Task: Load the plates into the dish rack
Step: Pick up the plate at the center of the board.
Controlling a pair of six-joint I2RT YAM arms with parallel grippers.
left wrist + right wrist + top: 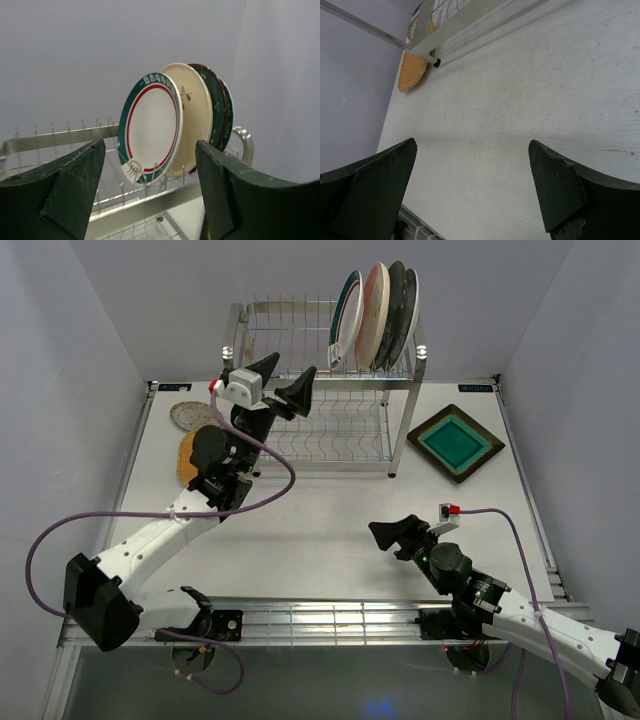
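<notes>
Left gripper [283, 380] hangs with jaws wide and nothing between them beside the upper tier of the dish rack [290, 308]. To its right, four plates stand upright in the slots: the green-rimmed white plate [347, 315], the pink-cream plate [375, 310] and two dark plates [403, 308]. The right gripper [395, 530], also wide and empty, hovers low over the table [330, 540]; the brown square plate [455, 442] lies right of the rack, and the yellow woven plate [185, 455] and the silver-grey plate [187, 415] lie left of it.

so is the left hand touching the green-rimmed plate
Apart. The left wrist view shows the green-rimmed plate standing in the rack beyond the open left hand, with clear gaps either side.
</notes>
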